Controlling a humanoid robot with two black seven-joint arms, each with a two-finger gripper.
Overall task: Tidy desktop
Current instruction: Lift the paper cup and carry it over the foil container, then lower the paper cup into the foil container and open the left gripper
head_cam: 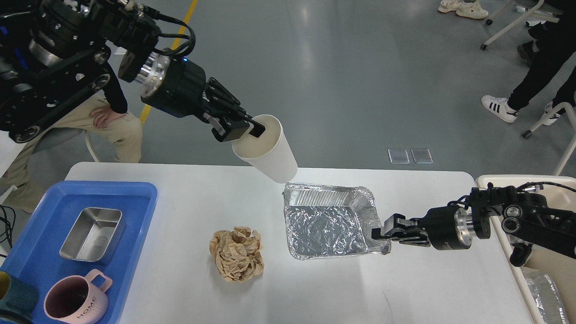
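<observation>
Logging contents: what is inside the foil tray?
The foil tray shows only bare crinkled foil; its far corner is visible below the paper cup.

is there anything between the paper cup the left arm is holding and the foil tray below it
Nothing visible. The left gripper holds the white paper cup by its rim, tilted, its base just above the foil tray's far left corner. The right gripper grips the tray's near right corner, clear of the cup.
</observation>
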